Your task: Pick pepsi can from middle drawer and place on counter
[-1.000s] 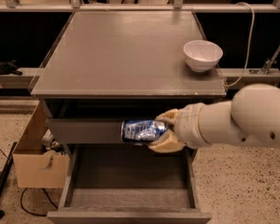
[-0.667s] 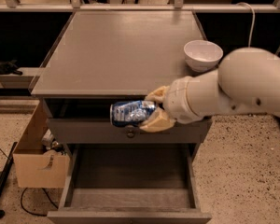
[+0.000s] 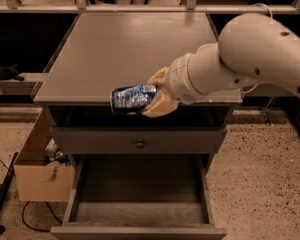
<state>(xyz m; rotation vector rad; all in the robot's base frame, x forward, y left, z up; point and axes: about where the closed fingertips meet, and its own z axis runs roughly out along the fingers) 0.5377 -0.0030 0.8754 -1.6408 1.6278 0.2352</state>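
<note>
- Camera view: my gripper [image 3: 151,97] hung at the front edge of the counter [image 3: 130,49], its fingers [image 3: 159,108] clamped on the pepsi can [image 3: 132,98].
- The can lay sideways in my grip, level with that edge, above the pulled-out middle drawer [image 3: 140,189].
- A cardboard box [image 3: 40,171] stood on the floor beside the cabinet.

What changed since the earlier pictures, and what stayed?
The gripper, shut on the dented blue pepsi can, rose slightly leftward to the front edge of the flat grey counter. The wide grey middle drawer stays open.
</note>
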